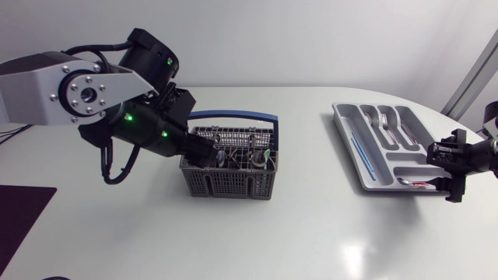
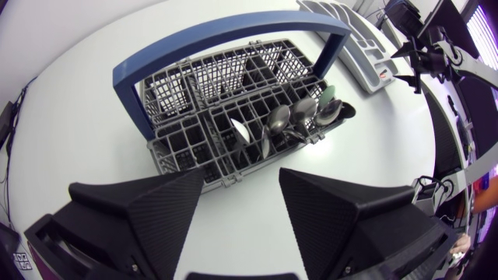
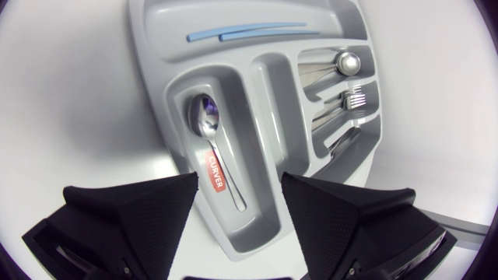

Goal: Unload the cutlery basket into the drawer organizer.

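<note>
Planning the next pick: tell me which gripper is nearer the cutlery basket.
Left. The left gripper is at the cutlery basket, by its rim; the right gripper is far off, over the drawer organizer.

A dark grey mesh basket (image 1: 229, 183) with an arched blue handle (image 1: 233, 117) is seen upright near the middle of the table (image 1: 303, 229). Several spoons (image 2: 278, 118) are stood in its nearer compartments, bowls up. A light grey organizer (image 1: 352, 146) is laid flat, well apart, at the right. Two blue sticks (image 3: 249, 33) are held in its long slot, a small spoon (image 3: 208, 120) in a short one, and forks (image 1: 385, 124) in others.
</note>
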Robot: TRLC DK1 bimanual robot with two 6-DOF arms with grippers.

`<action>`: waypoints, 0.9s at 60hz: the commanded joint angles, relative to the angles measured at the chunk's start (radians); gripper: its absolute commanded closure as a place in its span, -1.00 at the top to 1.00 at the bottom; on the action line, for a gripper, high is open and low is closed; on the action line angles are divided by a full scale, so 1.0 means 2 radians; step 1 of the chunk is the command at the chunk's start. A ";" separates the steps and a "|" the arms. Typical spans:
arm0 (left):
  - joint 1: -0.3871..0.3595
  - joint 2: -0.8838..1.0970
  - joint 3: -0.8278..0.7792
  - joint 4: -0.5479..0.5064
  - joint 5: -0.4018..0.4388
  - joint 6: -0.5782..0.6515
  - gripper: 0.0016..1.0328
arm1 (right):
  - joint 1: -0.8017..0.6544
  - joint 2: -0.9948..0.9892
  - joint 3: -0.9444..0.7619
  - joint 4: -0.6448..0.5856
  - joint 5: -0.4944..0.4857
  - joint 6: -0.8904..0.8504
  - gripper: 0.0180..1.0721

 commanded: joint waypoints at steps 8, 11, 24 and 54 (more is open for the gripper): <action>0.007 0.031 0.031 -0.006 -0.002 -0.049 0.29 | 0.027 -0.054 -0.026 -0.038 -0.030 0.071 0.74; 0.008 0.039 0.034 -0.006 -0.002 -0.053 0.29 | 0.034 -0.070 -0.029 -0.049 -0.040 0.093 0.74; 0.007 0.063 0.050 0.006 -0.003 -0.083 0.28 | 0.080 -0.139 -0.067 -0.067 -0.051 0.145 0.74; 0.007 0.088 0.076 0.026 -0.005 -0.139 0.07 | 0.143 -0.213 -0.127 -0.075 -0.051 0.185 0.74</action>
